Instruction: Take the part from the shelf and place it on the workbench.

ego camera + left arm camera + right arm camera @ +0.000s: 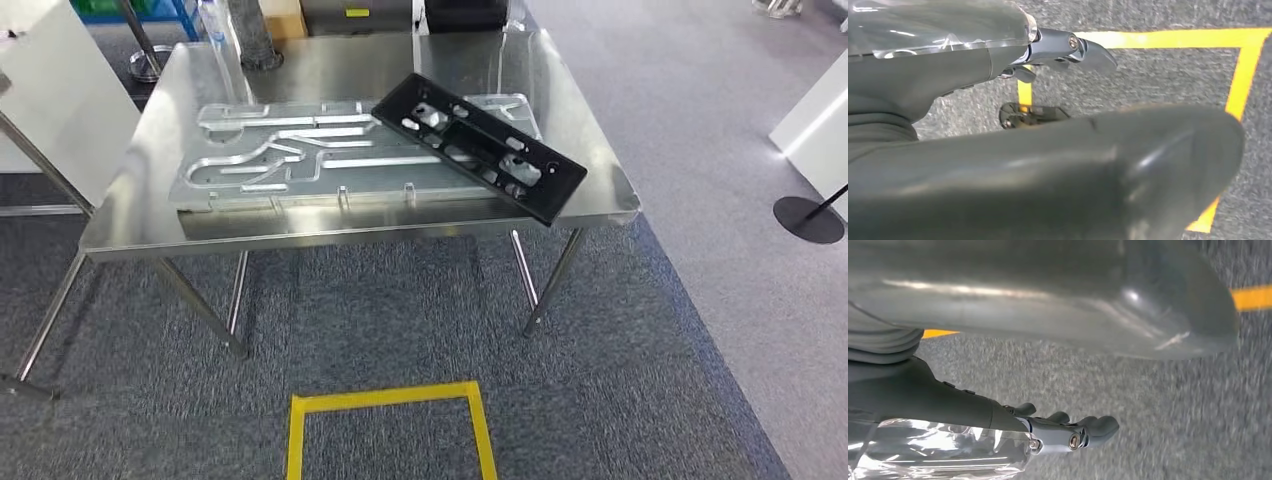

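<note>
Closest to the robot is the grey carpet (400,320), short-piled and speckled, with a yellow tape square (390,425) marked on it just in front of the steel workbench (600,170). Both arms hang beside the body. The left hand (1063,50) points down at the carpet over a corner of the tape, fingers apart and holding nothing; the right hand (1068,432) hangs the same way, fingers loosely extended and empty.

The workbench is the biggest thing here: a brushed, reflective metal top on thin angled legs. Lying flat on it, toward its left and middle, is a broad aluminium plate (290,160) milled with winding channels.

The black part (478,145) is already on the workbench. It lies slantwise across the plate's right end, its far end over the plate and its near end reaching toward the bench's right front corner.

It is a long, narrow rectangular frame, matte black, with cut-outs and small silvery fittings along its length. I'd judge it to be moulded plastic: stiff and light. Its finish looks fairly grippy, though on bare steel it would likely slide when nudged. A hold across the long rails near the middle would seem best, clear of the fittings; gripped at one end, it would tend to droop and twist.
</note>
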{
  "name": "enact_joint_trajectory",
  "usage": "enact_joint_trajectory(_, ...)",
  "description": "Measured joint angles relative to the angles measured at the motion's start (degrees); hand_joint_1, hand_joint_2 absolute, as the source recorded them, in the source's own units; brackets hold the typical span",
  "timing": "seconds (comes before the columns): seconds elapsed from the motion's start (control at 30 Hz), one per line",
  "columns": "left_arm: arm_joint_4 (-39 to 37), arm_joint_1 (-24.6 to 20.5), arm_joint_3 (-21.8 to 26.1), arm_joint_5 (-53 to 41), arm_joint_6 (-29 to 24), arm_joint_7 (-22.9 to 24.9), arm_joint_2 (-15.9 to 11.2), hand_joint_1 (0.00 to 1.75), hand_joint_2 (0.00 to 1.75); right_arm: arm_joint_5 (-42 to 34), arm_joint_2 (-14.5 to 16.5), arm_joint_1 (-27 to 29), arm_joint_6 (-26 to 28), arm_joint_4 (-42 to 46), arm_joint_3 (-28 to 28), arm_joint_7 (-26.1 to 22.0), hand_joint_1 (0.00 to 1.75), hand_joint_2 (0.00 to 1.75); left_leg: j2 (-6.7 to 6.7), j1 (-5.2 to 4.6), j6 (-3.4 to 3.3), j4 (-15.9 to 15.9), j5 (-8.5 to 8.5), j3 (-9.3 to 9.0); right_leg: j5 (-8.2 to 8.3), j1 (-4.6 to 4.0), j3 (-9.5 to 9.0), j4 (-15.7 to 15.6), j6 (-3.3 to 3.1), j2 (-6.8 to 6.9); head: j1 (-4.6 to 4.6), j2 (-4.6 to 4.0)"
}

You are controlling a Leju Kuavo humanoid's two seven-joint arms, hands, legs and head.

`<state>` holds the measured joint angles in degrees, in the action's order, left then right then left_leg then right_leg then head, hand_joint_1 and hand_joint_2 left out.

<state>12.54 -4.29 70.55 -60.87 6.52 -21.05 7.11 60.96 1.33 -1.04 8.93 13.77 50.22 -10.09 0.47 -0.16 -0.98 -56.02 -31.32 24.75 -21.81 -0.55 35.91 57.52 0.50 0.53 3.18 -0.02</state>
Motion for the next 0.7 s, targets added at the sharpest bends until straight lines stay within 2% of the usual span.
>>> enact_joint_trajectory(0.03, 0.0, 0.0, 0.0, -0.1, -0.1, 0.0, 0.1, 0.0, 0.0, 0.1, 0.0, 0.0, -0.5, -0.1, -0.1, 0.0, 0.0, 0.0, 0.11, 0.04, -0.42, 0.2, 0.62, 0.45, 0.08, 0.1, 0.25, 0.0, 0.33, -0.11, 0.0, 0.0)
enact_joint_trajectory(0.07, -0.1, 0.0, 0.0, -0.1, -0.2, -0.1, 0.1, 0.0, 0.0, 0.2, 0.0, 0.0, -0.9, -0.3, -0.2, 0.0, 0.0, 0.0, 0.2, 0.11, -0.87, 0.3, 1.36, 1.04, -0.87, 0.18, 0.66, 0.6, 0.67, -0.24, 0.0, 0.0)
enact_joint_trajectory(0.1, -0.1, 0.0, 0.0, -0.2, -0.3, -0.1, 0.2, 0.0, 0.0, 0.2, 0.0, 0.0, -1.4, -0.5, -0.3, -0.1, 0.0, 0.0, 0.29, 0.25, -1.24, 0.4, 2.23, 1.85, -3.03, 0.29, 1.3, 2.2, 1.03, -0.37, -0.01, 0.0)
enact_joint_trajectory(0.13, -0.1, 0.0, -0.1, -0.4, -0.3, -0.2, 0.2, 0.0, 0.0, 0.3, 0.0, -0.1, -1.7, -0.6, -0.3, -0.2, 0.0, 0.0, 0.36, 0.32, -1.48, 0.5, 3.05, 2.78, -6.09, 0.54, 2.13, 5.0, 1.37, -0.49, -0.01, 0.0)
enact_joint_trajectory(0.17, -0.1, 0.0, -0.1, -0.5, -0.3, -0.2, 0.1, 0.0, 0.0, 0.4, 0.0, -0.2, -1.9, -0.7, -0.4, -0.5, 0.0, 0.0, 0.35, 0.31, -1.61, 0.4, 3.8, 3.72, -9.19, 0.73, 2.94, 8.6, 1.71, -0.49, -0.01, 0.0)
enact_joint_trajectory(0.2, -0.1, 0.0, -0.1, -0.6, -0.3, -0.3, 0.1, 0.0, 0.0, 0.5, 0.1, -0.3, -2.0, -0.8, -0.5, -0.7, 0.0, 0.0, 0.36, 0.29, -1.59, 0.3, 4.53, 4.67, -11.35, 0.93, 3.56, 12.3, 2.02, -0.48, -0.01, 0.0)
enact_joint_trajectory(0.23, -0.1, 0.0, -0.1, -0.6, -0.3, -0.3, 0.0, 0.0, 0.0, 0.6, 0.2, -0.4, -2.1, -0.9, -0.7, -0.8, 0.0, 0.0, 0.39, 0.27, -1.49, 0.2, 5.2, 5.61, -12.01, 1.11, 3.61, 15.0, 2.25, -0.48, -0.01, 0.0)
enact_joint_trajectory(0.27, -0.1, 0.0, -0.1, -0.7, -0.3, -0.3, -0.1, 0.0, 0.0, 0.7, 0.4, -0.5, -2.2, -1.0, -0.8, -1.0, 0.0, 0.0, 0.42, 0.27, -1.37, -0.1, 5.82, 6.59, -11.35, 1.27, 2.82, 15.9, 2.4, -0.47, -0.01, 0.0)
enact_joint_trajectory(0.3, -0.1, 0.0, -0.1, -0.7, -0.3, -0.3, -0.1, 0.0, 0.0, 0.8, 0.5, -0.6, -2.4, -1.1, -0.9, -1.0, 0.0, 0.0, 0.43, 0.28, -1.22, -0.4, 6.39, 7.6, -9.84, 1.42, 0.95, 14.7, 2.47, -0.47, -0.01, 0.0)
enact_joint_trajectory(0.33, -0.1, 0.0, -0.1, -0.6, -0.4, -0.4, -0.1, 0.0, 0.0, 0.9, 0.6, -0.7, -2.5, -1.1, -1.0, -1.0, 0.0, 0.0, 0.43, 0.29, -1.05, -0.7, 6.91, 8.52, -8.34, 1.55, -1.92, 11.5, 2.43, -0.47, -0.01, 0.0)
enact_joint_trajectory(0.4, -0.1, -0.1, -0.1, -0.5, -0.5, -0.8, -0.2, 0.0, 0.0, 1.4, 0.6, -1.1, -2.9, -1.2, -1.3, -0.8, 0.0, 0.0, 0.37, 0.21, -0.56, -1.3, 7.85, 9.92, -8.06, 1.48, -8.38, 2.6, 2.0, -0.52, 0.01, 0.0)
enact_joint_trajectory(0.43, -0.1, -0.1, -0.1, -0.5, -0.5, -1.0, -0.2, 0.0, 0.0, 1.6, 0.7, -1.3, -3.1, -1.3, -1.4, -0.5, 0.0, 0.0, 0.36, 0.19, -0.21, -1.4, 8.35, 10.24, -8.57, 1.31, -10.32, -0.6, 1.63, -0.57, 0.02, 0.0)
enact_joint_trajectory(0.47, -0.1, -0.1, -0.1, -0.6, -0.5, -1.3, -0.2, 0.0, 0.0, 1.7, 0.8, -1.4, -3.3, -1.4, -1.6, -0.1, 0.0, 0.0, 0.37, 0.23, 0.18, -1.4, 8.9, 10.42, -9.04, 1.07, -11.15, -2.4, 1.2, -0.6, 0.04, 0.0)
enact_joint_trajectory(0.53, -0.1, -0.1, -0.1, -0.8, -0.5, -1.5, -0.4, 0.0, 0.0, 1.6, 1.0, -1.5, -3.5, -1.5, -1.7, 0.5, 0.0, 0.0, 0.35, 0.42, 0.98, -1.2, 9.73, 10.68, -8.11, 0.91, -10.45, -2.8, 0.22, -0.51, 0.04, 0.0)
enact_joint_trajectory(0.57, -0.1, -0.1, -0.1, -0.9, -0.6, -1.6, -0.5, 0.0, 0.0, 1.5, 1.1, -1.6, -3.5, -1.6, -1.7, 0.8, 0.0, 0.0, 0.26, 0.52, 1.3, -1.7, 8.98, 11.09, -7.42, 0.95, -9.87, -2.9, -0.29, -0.41, 0.04, 0.0)
enact_joint_trajectory(0.6, -0.1, 0.0, -0.2, -1.0, -0.6, -1.5, -0.6, 0.0, 0.0, 1.5, 1.2, -1.6, -3.5, -1.6, -1.7, 1.1, 0.0, 0.0, 0.16, 0.57, 1.57, -3.1, 7.03, 11.74, -6.63, 1.04, -9.15, -3.1, -0.74, -0.29, 0.04, 0.0)
enact_joint_trajectory(0.67, -0.1, 0.0, -0.3, -1.3, -0.8, -1.5, -0.8, 0.0, 0.0, 1.4, 1.4, -1.7, -3.5, -1.7, -1.7, 1.8, 0.0, 0.0, 0.02, 0.72, 2.01, -9.2, 0.69, 13.51, -5.04, 0.99, -7.3, -3.1, -1.27, -0.17, 0.05, 0.0)
enact_joint_trajectory(0.7, -0.1, 0.0, -0.3, -1.5, -1.0, -1.4, -0.9, 0.0, 0.0, 1.4, 1.4, -1.7, -3.5, -1.8, -1.7, 2.1, 0.0, 0.0, 0.01, 0.76, 2.18, -13.0, -1.85, 14.24, -4.29, 0.9, -6.27, -3.0, -1.33, -0.15, 0.05, 0.0)
